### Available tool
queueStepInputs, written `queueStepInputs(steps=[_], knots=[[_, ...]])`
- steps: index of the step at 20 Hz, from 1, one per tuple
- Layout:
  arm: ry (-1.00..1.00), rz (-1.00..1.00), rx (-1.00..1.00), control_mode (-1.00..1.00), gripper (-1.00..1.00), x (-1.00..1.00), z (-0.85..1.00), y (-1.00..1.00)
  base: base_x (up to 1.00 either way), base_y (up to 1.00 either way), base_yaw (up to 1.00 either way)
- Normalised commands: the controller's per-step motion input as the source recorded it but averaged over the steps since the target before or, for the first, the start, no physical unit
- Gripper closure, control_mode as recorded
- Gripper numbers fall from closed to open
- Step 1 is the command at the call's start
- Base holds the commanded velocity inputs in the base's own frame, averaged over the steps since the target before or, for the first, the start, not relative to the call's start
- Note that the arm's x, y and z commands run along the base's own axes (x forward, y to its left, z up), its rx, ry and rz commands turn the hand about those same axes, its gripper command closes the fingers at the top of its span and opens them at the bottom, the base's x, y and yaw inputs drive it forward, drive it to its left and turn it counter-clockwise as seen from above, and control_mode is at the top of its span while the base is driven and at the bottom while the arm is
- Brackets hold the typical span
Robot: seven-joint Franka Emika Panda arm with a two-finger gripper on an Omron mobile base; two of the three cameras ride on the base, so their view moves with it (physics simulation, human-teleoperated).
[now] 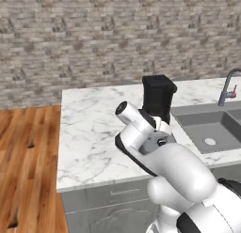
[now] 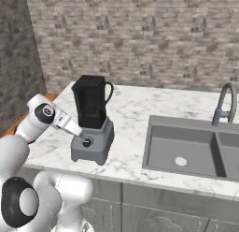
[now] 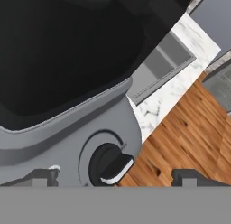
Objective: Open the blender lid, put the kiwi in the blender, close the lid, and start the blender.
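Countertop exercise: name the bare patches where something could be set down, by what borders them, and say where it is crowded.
Bare marble lies left of the blender, out to the counter's end. Another strip runs between blender and sink. It is crowded at the blender's front, where the open gripper faces the knob.

- From behind the arm on its left, you look forward and down over the marble counter point(image 1: 89, 128); the blender point(image 1: 158, 99) stands centre frame, the sink point(image 1: 212, 128) at right.
- From behind on the right, you see that same counter point(image 2: 126, 109), blender point(image 2: 92, 126) left of centre, sink point(image 2: 186, 149) at right.
- Your hand camera sits very close to the blender's base; its knob point(image 3: 109, 164) lies at lower centre.
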Motion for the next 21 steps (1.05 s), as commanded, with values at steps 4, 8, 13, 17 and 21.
queueStepInputs(steps=[4,8,13,17,21], knots=[[-0.02,0.00,0.00,-1.00,-1.00,-0.09,-0.05,-0.07,0.00,0.00,0.00],[-0.06,0.00,0.00,-1.00,-1.00,-0.44,0.04,-0.10,0.00,0.00,0.00],[-0.08,0.00,0.00,-1.00,-1.00,-0.70,0.30,-0.08,0.00,0.00,0.00],[-0.04,0.00,0.00,-1.00,-1.00,-0.54,0.48,-0.01,0.00,0.00,0.00],[-0.03,0.00,0.00,-1.00,-1.00,-0.28,0.60,0.00,0.00,0.00,0.00]])
